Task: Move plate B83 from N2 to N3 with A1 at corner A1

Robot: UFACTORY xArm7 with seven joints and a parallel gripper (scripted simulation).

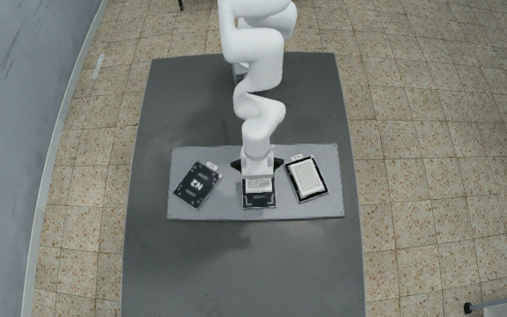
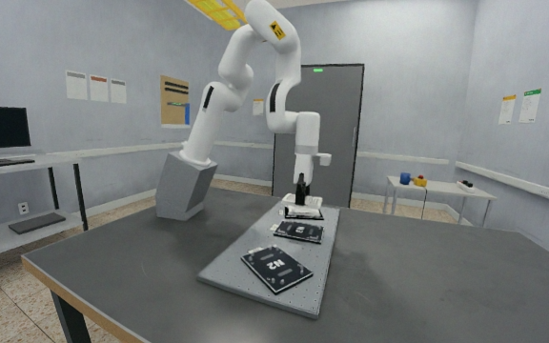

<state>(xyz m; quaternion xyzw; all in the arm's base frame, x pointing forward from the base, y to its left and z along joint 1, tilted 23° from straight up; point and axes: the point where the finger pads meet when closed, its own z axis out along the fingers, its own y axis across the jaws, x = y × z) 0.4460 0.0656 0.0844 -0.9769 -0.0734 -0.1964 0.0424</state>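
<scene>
My gripper [image 1: 259, 180] [image 2: 300, 192] is shut on the white plate B83 [image 1: 259, 187] [image 2: 311, 200] and holds it above the black middle nest N3 [image 1: 259, 202] [image 2: 297, 233]. The plate covers the far part of N3 in the overhead view. Nest N2 [image 1: 197, 185] [image 2: 277, 271] on the left is black and bare, with its name showing. The white plate B38 [image 1: 307, 178] [image 2: 303, 211] lies in nest N1 [image 1: 296, 191] on the right. I cannot read the plates' labels.
All three nests sit on a grey perforated deck [image 1: 227, 207] [image 2: 236, 267] on the dark table [image 1: 236, 273]. Small white signs [image 1: 211, 165] [image 1: 297, 157] stand by the nests. The arm's base [image 2: 184, 186] stands at the table's far end.
</scene>
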